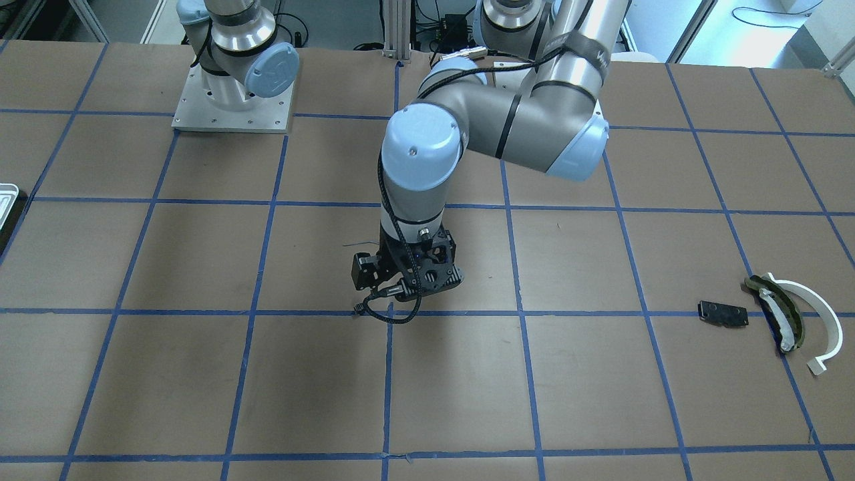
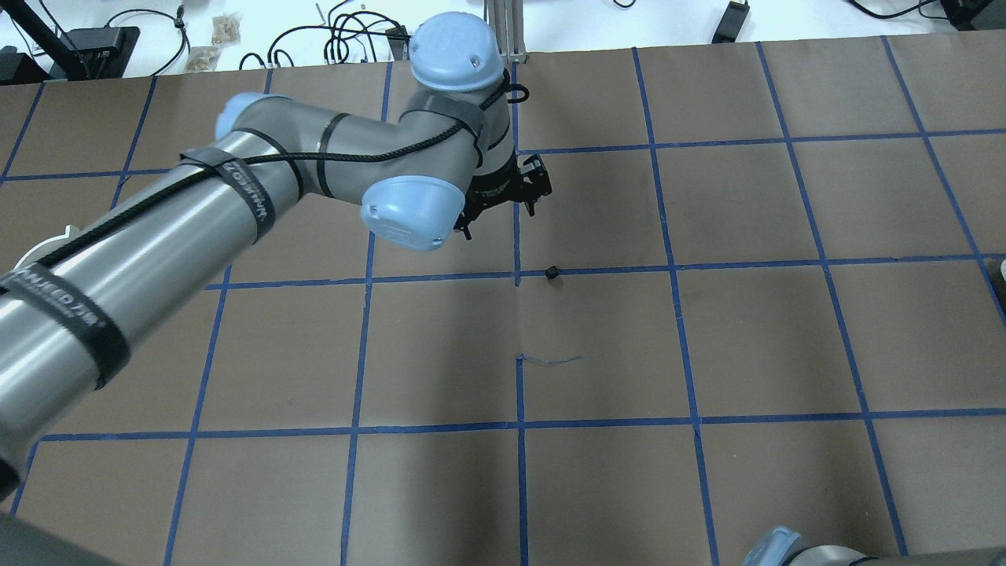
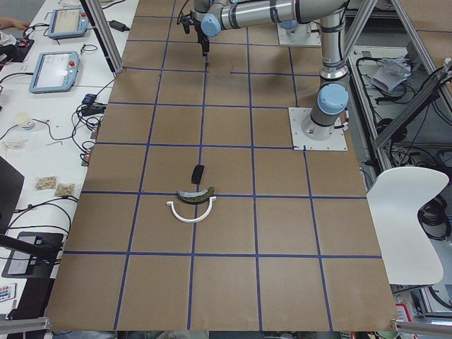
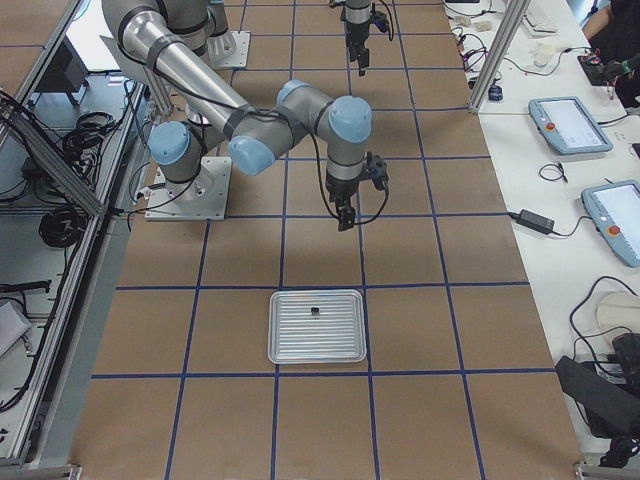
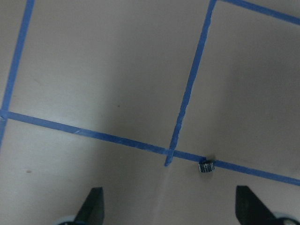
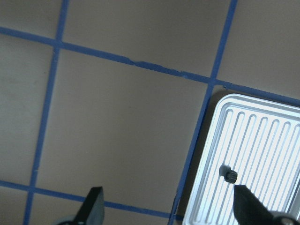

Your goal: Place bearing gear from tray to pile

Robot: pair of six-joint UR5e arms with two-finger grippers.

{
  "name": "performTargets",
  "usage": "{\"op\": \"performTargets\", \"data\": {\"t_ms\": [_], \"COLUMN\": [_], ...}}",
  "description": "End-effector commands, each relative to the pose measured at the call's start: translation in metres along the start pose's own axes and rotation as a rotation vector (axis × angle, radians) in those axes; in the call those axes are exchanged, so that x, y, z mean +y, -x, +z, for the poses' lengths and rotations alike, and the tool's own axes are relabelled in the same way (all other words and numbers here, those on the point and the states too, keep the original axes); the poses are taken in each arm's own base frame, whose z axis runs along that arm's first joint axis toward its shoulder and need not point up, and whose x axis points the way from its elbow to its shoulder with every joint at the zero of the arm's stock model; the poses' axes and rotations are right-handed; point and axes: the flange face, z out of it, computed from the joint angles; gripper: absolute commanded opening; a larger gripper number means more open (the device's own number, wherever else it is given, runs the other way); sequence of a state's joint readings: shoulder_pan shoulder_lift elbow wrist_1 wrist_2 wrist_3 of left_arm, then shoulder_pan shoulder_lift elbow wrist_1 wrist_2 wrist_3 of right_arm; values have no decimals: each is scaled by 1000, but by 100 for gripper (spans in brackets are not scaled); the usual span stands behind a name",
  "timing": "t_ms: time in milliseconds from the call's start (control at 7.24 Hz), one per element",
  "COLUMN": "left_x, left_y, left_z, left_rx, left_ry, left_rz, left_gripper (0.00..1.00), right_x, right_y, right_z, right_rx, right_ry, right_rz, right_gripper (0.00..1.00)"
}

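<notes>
The brown worktop (image 2: 707,354) is marked off in squares by blue tape lines (image 2: 673,267). The left arm (image 2: 157,236) reaches out over its middle, and the right arm (image 4: 250,120) bends over the right part.

The tray (image 4: 340,345) lies flat near the right end of the worktop. At the far left end is the pile (image 1: 778,314): a white half-ring (image 1: 818,314) with a dark olive curved piece (image 1: 778,310) against its inner side. A small black plate (image 1: 723,313) lies just beside them.

The left claw (image 5: 171,204) hangs above the worktop with its jaws spread wide and nothing between them. The right claw (image 6: 168,206) is just as wide open and empty. It hangs over bare worktop beside the tray's rim.

The bearing gear (image 6: 230,175) sits in the tray on its ribbed floor, untouched. A second gear (image 5: 205,166), small and black, rests on a tape line in the middle of the worktop, close to a crossing of lines and clear of the left claw.
</notes>
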State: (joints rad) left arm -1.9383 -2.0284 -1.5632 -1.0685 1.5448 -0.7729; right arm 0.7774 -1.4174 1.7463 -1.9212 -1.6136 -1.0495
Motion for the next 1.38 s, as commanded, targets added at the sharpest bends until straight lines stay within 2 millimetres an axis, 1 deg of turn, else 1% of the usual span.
{"op": "performTargets", "data": {"t_ms": [0, 138, 276, 414, 552, 691, 829, 967, 1105, 1243], "left_x": [-4, -2, 13, 14, 13, 20, 25, 35, 39, 43], "left_y": [-30, -44, -49, -55, -55, -60, -52, -47, -44, -40], "left_z": [57, 73, 86, 96, 111, 123, 127, 121, 115, 111], "left_rx": [-4, 44, 3, 6, -9, 60, 77, 59, 52, 24], "left_ry": [22, 7, 28, 25, 30, -6, -25, -21, -13, 7], "left_rz": [-225, -260, -229, -175, -105, -99, -104, -85, -84, -85], "left_gripper": [100, 100, 100, 100, 100, 100, 100, 93, 92, 92], "right_x": [37, 50, 64, 66, 68, 69, 69, 69, 69, 70], "right_y": [-76, -103, -115, -118, -120, -120, -120, -122, -123, -121], "right_z": [90, 131, 164, 181, 184, 185, 185, 179, 178, 180], "right_rx": [7, 21, -31, -53, -54, -54, -54, -44, -41, -48], "right_ry": [-12, -15, -17, -18, -16, -8, -8, -6, -2, 1], "right_rz": [-83, -80, -58, -102, -102, -96, -90, -87, -87, -87], "right_gripper": [95, 93, 93, 91, 90, 89, 78, 45, 16, 5]}}
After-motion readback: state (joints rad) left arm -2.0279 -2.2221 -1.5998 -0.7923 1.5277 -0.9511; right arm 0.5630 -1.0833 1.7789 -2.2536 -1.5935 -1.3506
